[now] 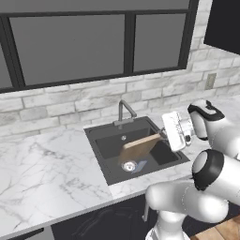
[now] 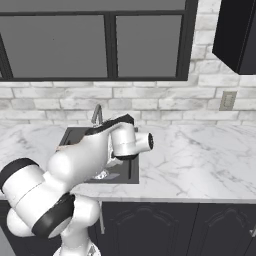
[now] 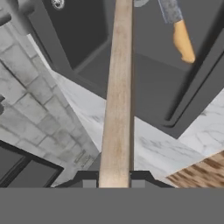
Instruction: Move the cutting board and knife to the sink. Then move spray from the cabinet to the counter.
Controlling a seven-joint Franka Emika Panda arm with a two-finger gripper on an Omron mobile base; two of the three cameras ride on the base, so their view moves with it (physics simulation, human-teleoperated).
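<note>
My gripper (image 3: 113, 181) is shut on the thin edge of the light-brown cutting board (image 3: 117, 96), which runs straight up the hand view. Seen from the left base, the cutting board (image 1: 138, 147) hangs tilted in the dark sink (image 1: 105, 145), its lower end near the drain, with my gripper (image 1: 162, 136) on its right end. The knife (image 3: 179, 30) lies on the sink floor, orange-yellow handle and blue-grey blade showing; its blade (image 1: 141, 164) peeks out beside the drain. The black cabinet (image 2: 236, 35) hangs at upper right, shut side on. The spray is out of view.
A grey faucet (image 1: 123, 112) stands behind the sink (image 2: 75, 134). The white marble counter (image 2: 200, 155) stretches to both sides under a brick wall and dark window. An outlet (image 2: 228, 100) sits on the wall at right. My arm covers much of the sink in the right base view.
</note>
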